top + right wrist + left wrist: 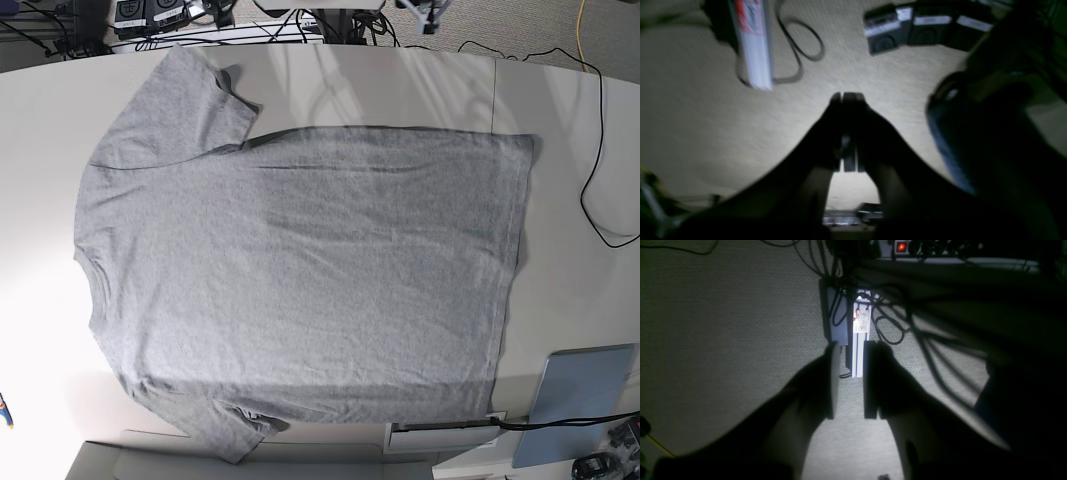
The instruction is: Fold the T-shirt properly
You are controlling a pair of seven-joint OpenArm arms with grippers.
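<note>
The heather-grey T-shirt [300, 270] lies spread flat on the white table [560, 100] in the base view, plain face up. Its collar end is at the left and its hem at the right. One sleeve [190, 100] points to the far edge, the other [225, 435] to the near edge. The tips of both grippers show at the top edge of the base view. In the left wrist view my left gripper [851, 346] hangs over carpet with its fingers apart and empty. In the right wrist view my right gripper [846, 96] is shut on nothing, also over carpet. The shirt shows in neither wrist view.
A blue-grey board [580, 400] and a white box [440, 435] sit at the table's near right. A black cable [600, 170] runs along the right side. Below the arms are a white post [858, 340], loose cables, a power strip [902, 246] and black boxes [883, 31].
</note>
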